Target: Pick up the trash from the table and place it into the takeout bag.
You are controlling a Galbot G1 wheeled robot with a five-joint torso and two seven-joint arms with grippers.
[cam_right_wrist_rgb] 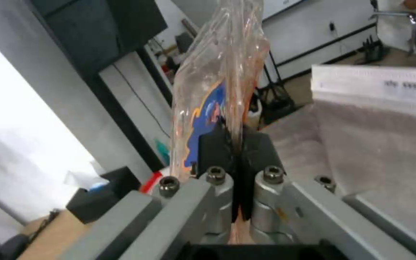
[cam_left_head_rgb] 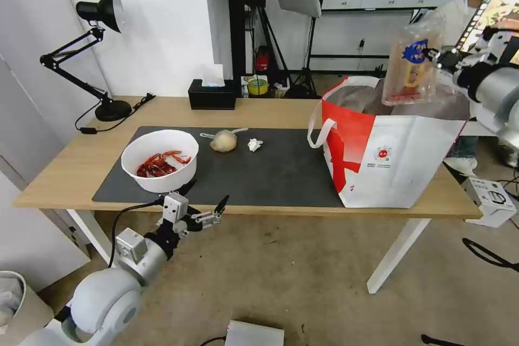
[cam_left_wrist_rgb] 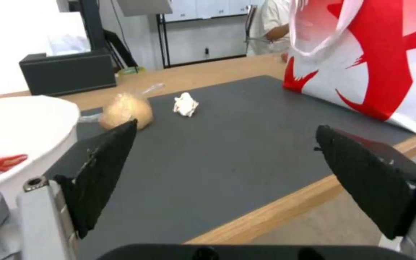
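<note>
Both wrist views tell: right pincer (cam_right_wrist_rgb: 234, 144) grips clear tray (cam_right_wrist_rgb: 217, 72), left pincer (cam_left_wrist_rgb: 227, 155) released.

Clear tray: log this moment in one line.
right gripper shut on clear tray, above takeout bag | left gripper open near bowl

No lettering is legible, even beside the takeout bag's (cam_left_head_rgb: 400, 167) round logo (cam_left_head_rgb: 383, 154).

Black desk lamp (cam_left_head_rgb: 100, 13) at rear-left corner — black tissue box (cam_left_head_rgb: 212, 94) nr wall.
</note>
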